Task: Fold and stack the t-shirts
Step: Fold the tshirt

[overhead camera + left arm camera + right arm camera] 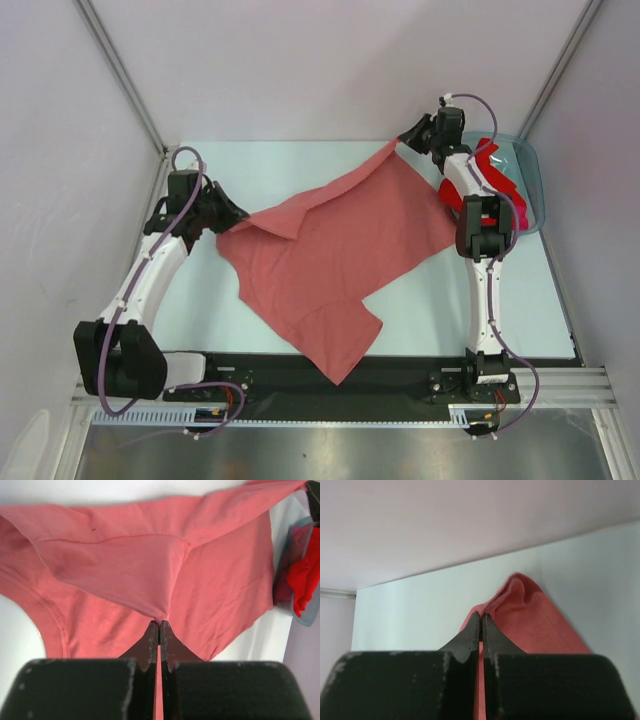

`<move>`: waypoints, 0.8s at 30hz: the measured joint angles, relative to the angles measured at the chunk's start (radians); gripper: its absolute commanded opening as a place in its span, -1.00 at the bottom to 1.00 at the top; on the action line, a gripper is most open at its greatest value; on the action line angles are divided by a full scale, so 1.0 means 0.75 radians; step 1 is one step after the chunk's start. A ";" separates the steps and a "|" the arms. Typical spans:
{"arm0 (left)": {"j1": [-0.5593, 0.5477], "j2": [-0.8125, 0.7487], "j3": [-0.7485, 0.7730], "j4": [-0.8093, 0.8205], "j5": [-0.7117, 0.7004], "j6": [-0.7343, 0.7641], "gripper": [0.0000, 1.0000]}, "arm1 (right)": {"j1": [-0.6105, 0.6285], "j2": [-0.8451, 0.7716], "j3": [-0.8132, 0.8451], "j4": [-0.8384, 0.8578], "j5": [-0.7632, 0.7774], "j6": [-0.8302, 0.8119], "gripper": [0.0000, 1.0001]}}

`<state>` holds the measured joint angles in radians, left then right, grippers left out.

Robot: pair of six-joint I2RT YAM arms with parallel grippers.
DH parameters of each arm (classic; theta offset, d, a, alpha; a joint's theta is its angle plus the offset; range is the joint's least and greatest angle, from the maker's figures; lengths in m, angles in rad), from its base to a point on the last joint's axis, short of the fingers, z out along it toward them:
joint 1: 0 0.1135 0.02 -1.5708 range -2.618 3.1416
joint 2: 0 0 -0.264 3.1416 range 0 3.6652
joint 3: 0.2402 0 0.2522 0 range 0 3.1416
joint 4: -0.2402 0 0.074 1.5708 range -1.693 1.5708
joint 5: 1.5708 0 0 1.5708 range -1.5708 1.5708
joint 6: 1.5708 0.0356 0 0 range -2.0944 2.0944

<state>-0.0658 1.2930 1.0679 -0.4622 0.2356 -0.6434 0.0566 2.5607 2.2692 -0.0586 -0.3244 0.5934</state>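
Fingers [149, 647] of left gripper [159, 624] and right gripper [480, 615] pinch soft salmon t-shirt [330, 260].

Place: we take this for a robotics lab test cell rather than a home or a shop.
Enclosure: plain white panels [60, 150] close in the back and both sides, joined by bare aluminium struts [122, 72].
Work surface: we see a pale table [210, 310] fitted from wall to wall.
Machines: the left arm [150, 272] and the right arm [487, 300] stand on a black base plate [400, 375] at the near edge, beside a slotted aluminium rail [560, 385].
Wiring: purple cables [186, 150] run exposed along both arms.
Props: a salmon-pink t-shirt [330, 260] is spread across the table, and a translucent bin [533, 190] sits at the far right.
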 measured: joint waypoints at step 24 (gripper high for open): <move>-0.001 -0.180 -0.166 -0.099 0.087 -0.090 -0.99 | -0.038 -0.066 -0.074 -0.222 -0.041 -0.040 -1.00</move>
<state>-0.0666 1.1584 0.9436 -0.5365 0.3012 -0.7105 0.0284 2.5111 2.2135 -0.2249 -0.3553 0.5632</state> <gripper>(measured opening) 0.009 0.018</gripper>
